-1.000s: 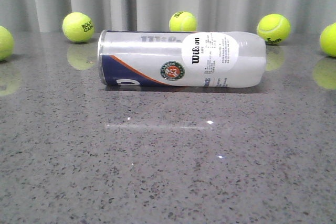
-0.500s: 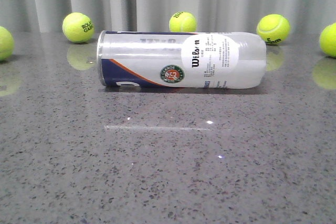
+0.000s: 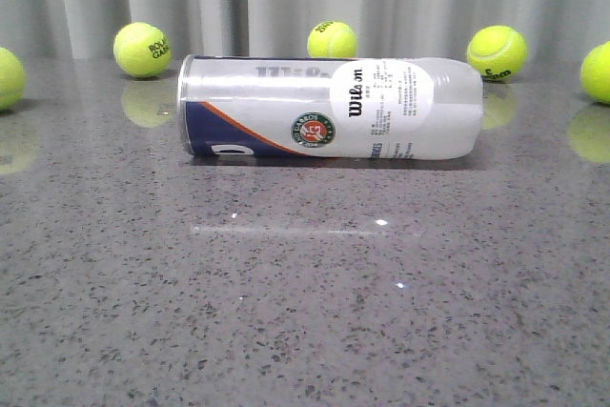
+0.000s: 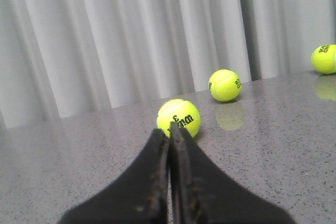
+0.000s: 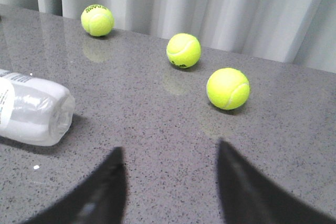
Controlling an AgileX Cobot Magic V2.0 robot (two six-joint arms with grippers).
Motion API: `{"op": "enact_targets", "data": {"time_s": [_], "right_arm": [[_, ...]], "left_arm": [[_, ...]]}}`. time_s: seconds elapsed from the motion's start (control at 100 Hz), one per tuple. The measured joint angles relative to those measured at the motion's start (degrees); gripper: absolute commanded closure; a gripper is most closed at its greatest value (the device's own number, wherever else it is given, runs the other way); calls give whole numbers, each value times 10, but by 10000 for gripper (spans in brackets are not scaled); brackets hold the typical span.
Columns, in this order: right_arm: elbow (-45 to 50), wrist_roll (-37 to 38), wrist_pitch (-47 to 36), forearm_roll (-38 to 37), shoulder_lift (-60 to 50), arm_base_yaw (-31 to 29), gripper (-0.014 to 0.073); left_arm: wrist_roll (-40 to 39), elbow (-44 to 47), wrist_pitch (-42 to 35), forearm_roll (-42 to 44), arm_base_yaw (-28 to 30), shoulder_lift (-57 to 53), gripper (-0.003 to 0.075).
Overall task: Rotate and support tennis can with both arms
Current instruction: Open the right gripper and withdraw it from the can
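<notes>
On the grey speckled table [image 3: 305, 312], front view, the long clear plastic tennis can [image 3: 329, 107] lies on its side, silver rim left, untouched; being round, it could roll off at a 1-sided nudge. Left wrist: black left gripper [image 4: 169, 135] pressed together. Right wrist: right gripper [image 5: 170, 156] spread wide, can's clear end nearby.
</notes>
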Motion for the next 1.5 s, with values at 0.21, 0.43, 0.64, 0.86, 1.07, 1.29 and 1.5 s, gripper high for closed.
{"op": "enact_targets", "data": {"time_s": [0.21,0.43,0.64,0.86,1.07,1.29,1.5], "right_arm": [[0,1,-4,0,0,0,659],[0,3,-4,0,0,0,660],[0,3,-4,1,0,0,660],[0,3,-4,1,0,0,660],[0,3,-4,1,0,0,660],[0,3,-4,1,0,0,660],[0,3,-4,1,0,0,660]], "left_arm": [[0,0,0,0,0,0,741],[0,0,0,0,0,0,741],[0,0,0,0,0,0,741],[0,0,0,0,0,0,741],[0,0,-26,-18,0,0,741],[-1,-76,64,-97,0,2,741],[-2,-266,223,-129,0,97,741]]}}
